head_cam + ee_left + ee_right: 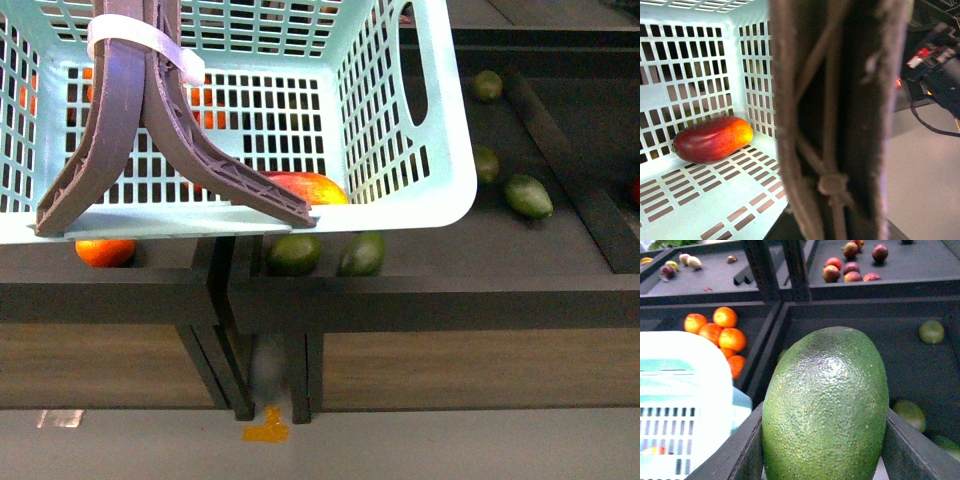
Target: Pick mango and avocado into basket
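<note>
Right gripper (825,415): jaws clamped on the avocado (825,390), with one dark finger (735,452) bearing on each side of the fruit. The avocado stands long axis upright between the fingers, its pebbled green skin facing the wrist camera. It is held above a dark shelf bin (920,365), near one corner of the basket (685,390).

Beyond the basket corner, oranges (715,330) lie in the adjoining bin. Red-and-yellow fruits (850,267) lie in a farther bin, and green fruits (931,331) lie in the bin behind the held avocado.

Left gripper: jaws partly visible at the bottom of the left wrist view, closed on the basket handles. The brown-grey handles (840,120) stand close before the left wrist camera. Behind them the mango (712,139) lies on its side on the basket floor, in a corner of the lattice walls.

Front view: the basket fills the upper left and centre of the frame. Its handles are bound by a white tie (140,40) at upper left. The mango shows at centre, inside the basket's lower right corner. Just under the rim, two loose avocados (293,253) lie side by side at lower centre. A single orange (105,251) lies at lower left.
</note>
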Motion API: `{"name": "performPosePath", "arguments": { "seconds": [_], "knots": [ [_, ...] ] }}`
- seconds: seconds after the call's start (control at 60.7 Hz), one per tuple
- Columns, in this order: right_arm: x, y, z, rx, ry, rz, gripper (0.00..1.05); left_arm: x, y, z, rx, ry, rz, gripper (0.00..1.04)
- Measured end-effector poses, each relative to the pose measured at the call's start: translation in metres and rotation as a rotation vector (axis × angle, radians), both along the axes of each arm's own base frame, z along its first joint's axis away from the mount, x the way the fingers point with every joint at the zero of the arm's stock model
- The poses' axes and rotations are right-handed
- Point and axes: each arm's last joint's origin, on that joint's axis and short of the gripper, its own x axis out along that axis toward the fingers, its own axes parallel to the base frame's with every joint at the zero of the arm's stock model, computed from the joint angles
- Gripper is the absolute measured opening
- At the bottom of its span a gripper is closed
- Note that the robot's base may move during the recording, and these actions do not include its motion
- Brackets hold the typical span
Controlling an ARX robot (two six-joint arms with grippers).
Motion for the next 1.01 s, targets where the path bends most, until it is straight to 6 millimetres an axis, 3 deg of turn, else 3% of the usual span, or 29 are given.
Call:
{"name": "performPosePath", "arguments": {
  "seconds": [0.181,0.33,0.56,0.873,0.923,1.005],
  "knots": [
    [-0.026,0.021,0.036,0.021,-0.061,0.058,0.55,0.0,0.0,0.0,0.0,0.0,0.001,0.06],
    [-0.044,0.035,0.047,0.025,-0.064,0.103,0.55,0.0,0.0,0.0,0.0,0.0,0.0,0.06],
    [-0.069,0.061,0.029,-0.028,-0.007,0.167,0.55,0.0,0.0,0.0,0.0,0.0,0.0,0.06],
    [-0.076,0.082,0.011,-0.071,0.031,0.177,0.56,0.0,0.0,0.0,0.0,0.0,0.001,0.06],
    [-0.076,0.084,0.008,-0.077,0.037,0.175,0.61,0.0,0.0,0.0,0.0,0.0,0.001,0.06],
    [-0.074,0.086,0.004,-0.089,0.043,0.166,0.79,0.0,0.0,0.0,0.0,0.0,0.0,0.06]
  ]
}}
